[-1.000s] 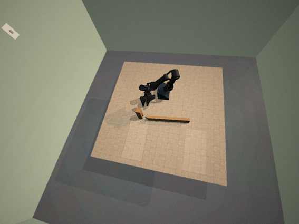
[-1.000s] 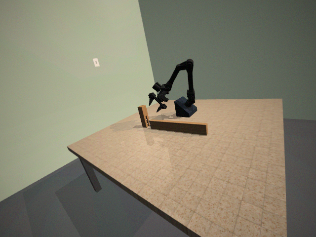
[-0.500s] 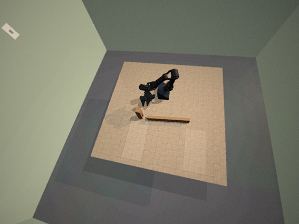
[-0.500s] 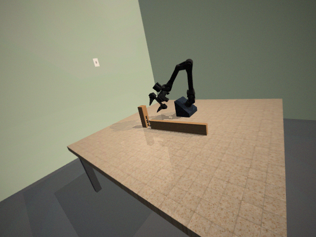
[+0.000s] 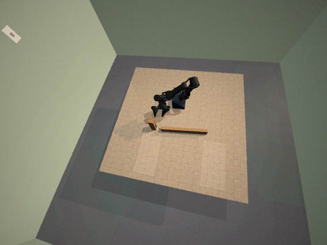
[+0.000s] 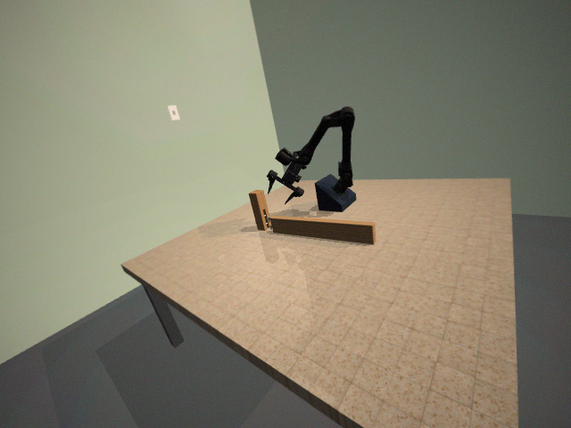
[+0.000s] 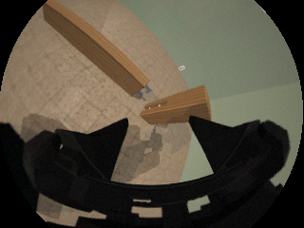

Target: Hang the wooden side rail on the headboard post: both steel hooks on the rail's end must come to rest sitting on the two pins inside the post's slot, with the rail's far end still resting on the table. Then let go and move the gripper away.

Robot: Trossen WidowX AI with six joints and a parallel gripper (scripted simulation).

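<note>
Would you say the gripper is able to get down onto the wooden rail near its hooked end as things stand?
Probably yes. The gripper hangs open and empty above the table, just behind the post. The rail lies on edge with its top exposed and nothing over it; only the post beside the hooked end crowds the approach.

Through the wrist camera we look past the gripper (image 7: 159,128), whose two dark fingertips rise from the lower edge and stand wide apart with nothing between them. Beyond the gap we see the headboard post (image 7: 178,106), a short wooden block lying across the middle of the view. The wooden side rail (image 7: 95,45) runs from the upper left down toward the post, and small steel hooks (image 7: 142,91) show at its near end, just beside the post. We cannot tell whether they sit inside it. Beneath both lies the tiled table (image 7: 57,102), crossed by grey shadows near the fingers, and a green wall (image 7: 228,32) fills the upper right.
</note>
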